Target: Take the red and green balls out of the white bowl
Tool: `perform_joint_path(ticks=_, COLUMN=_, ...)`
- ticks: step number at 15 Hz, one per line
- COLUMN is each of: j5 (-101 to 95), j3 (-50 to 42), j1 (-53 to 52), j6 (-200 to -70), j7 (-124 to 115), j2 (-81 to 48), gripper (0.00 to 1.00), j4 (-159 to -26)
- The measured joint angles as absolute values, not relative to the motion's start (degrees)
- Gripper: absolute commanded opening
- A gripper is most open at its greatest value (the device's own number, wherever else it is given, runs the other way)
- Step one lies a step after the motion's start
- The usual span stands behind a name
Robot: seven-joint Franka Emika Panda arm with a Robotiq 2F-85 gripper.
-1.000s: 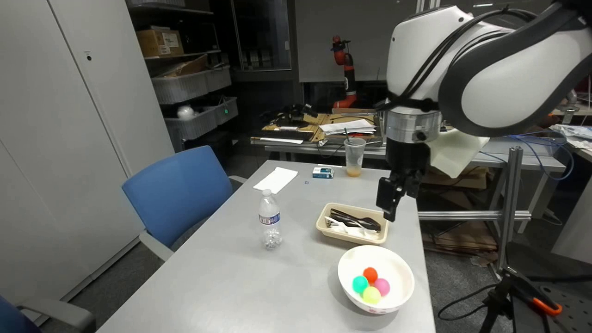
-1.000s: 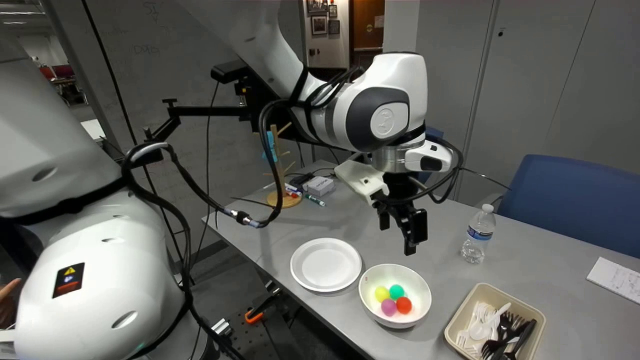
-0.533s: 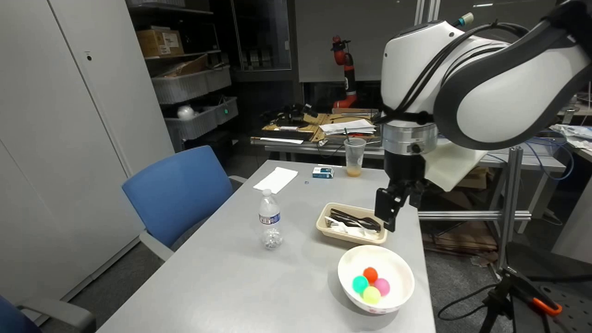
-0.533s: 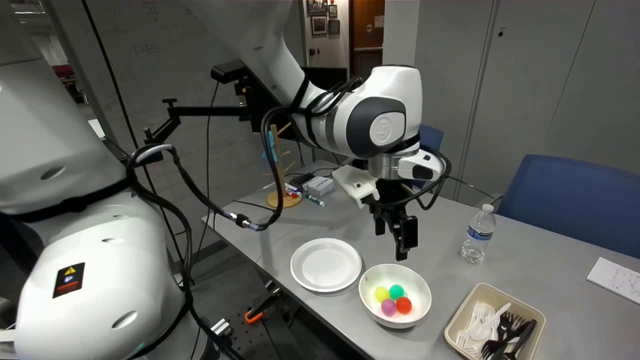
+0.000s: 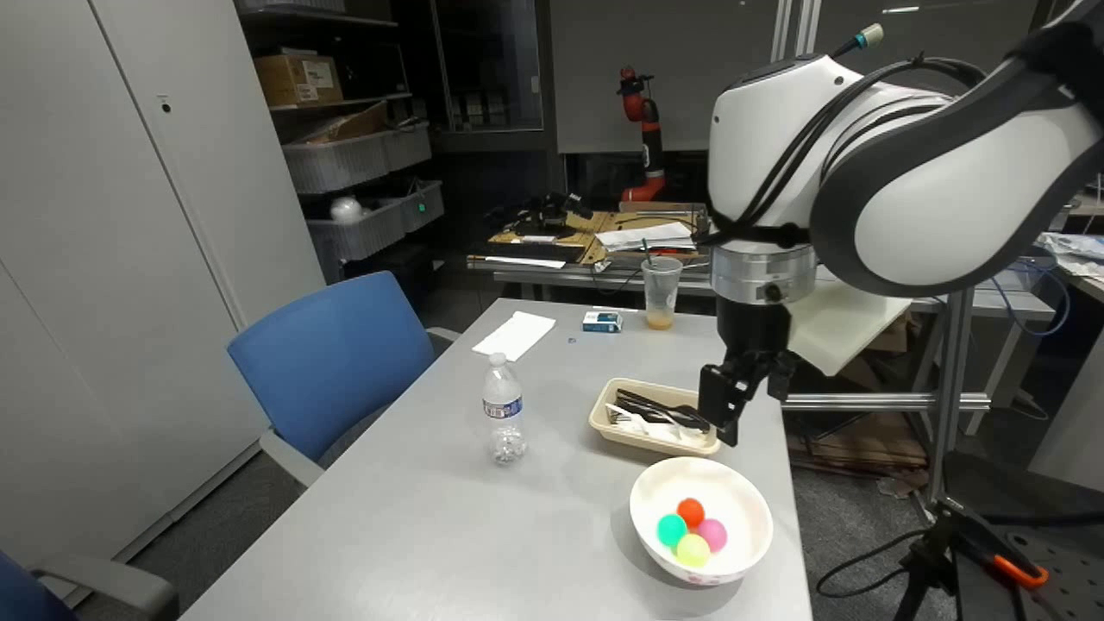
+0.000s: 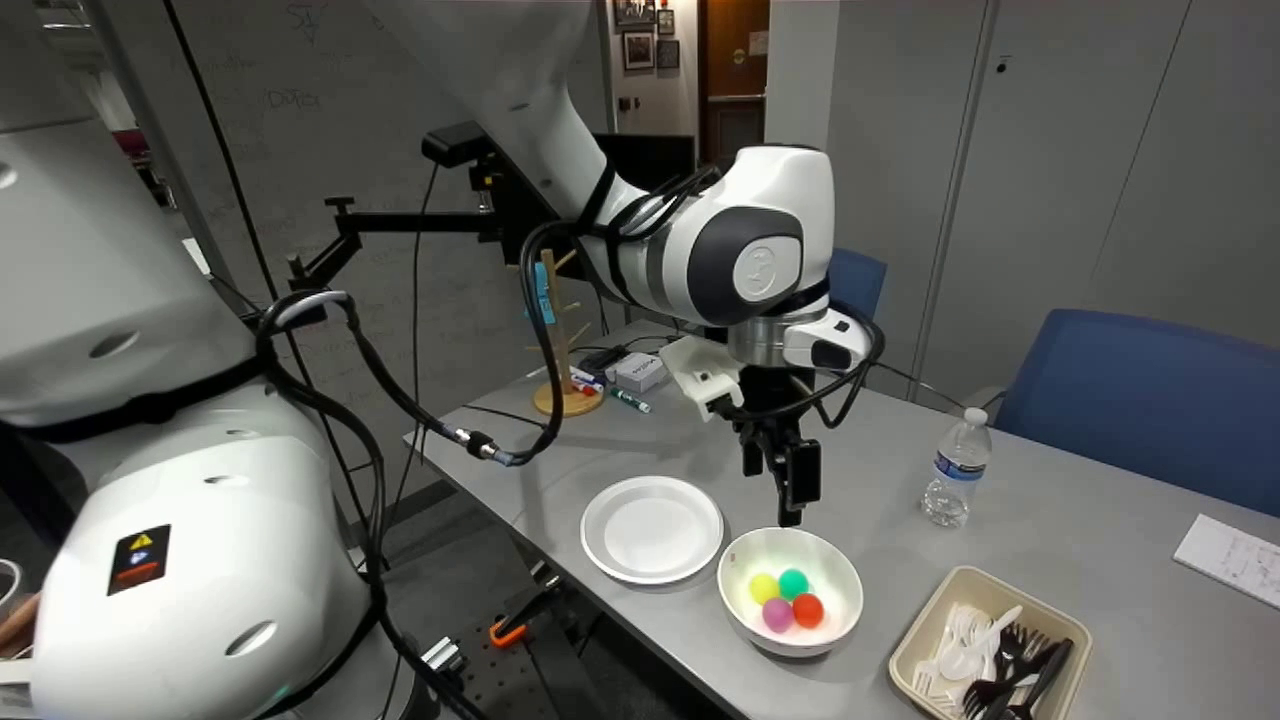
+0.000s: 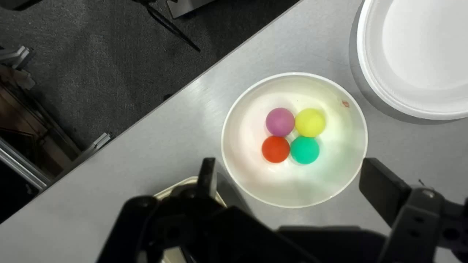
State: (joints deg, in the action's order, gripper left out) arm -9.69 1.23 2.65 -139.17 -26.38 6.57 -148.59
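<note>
The red ball and green ball touch side by side on the bottom of the white bowl. Both exterior views show them there too, the red ball and green ball in plain sight. My gripper is open, its fingers wide apart with nothing held. In an exterior view the gripper points down, above the table, its lower fingertip appearing just over the bowl's far rim. It is still higher than the balls and touches none of them.
A pink ball and a yellow ball share the bowl, pressed against the other two. Beside the bowl are a white plate and a beige cutlery tray. A water bottle stands farther off. The table edge runs close by the bowl.
The arm has come down, and the gripper is lower and nearer the bowl than a second ago. The fingers have stayed open. Bowl and balls have not moved.
</note>
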Motion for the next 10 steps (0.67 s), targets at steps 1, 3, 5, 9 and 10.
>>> perform_joint_path(ticks=1, j5=-9.7, j3=1.6, j1=2.5, j6=-139.6, j7=-28.0, j2=5.9, gripper=1.00, j4=-148.6)
perform_joint_path(ticks=3, j5=-9.7, j3=2.1, j1=2.3, j6=-140.8, j7=-31.4, j2=4.1, gripper=1.00, j4=-148.6)
perform_joint_path(ticks=5, j5=-9.7, j3=2.2, j1=2.0, j6=-142.9, j7=-34.2, j2=1.9, gripper=1.00, j4=-148.6)
perform_joint_path(ticks=9, j5=-8.2, j3=2.2, j1=1.9, j6=-147.9, j7=-35.0, j2=-2.9, gripper=1.00, j4=-148.3)
perform_joint_path(ticks=10, j5=-7.6, j3=2.2, j1=1.9, j6=-149.4, j7=-34.9, j2=-4.1, gripper=1.00, j4=-148.2)
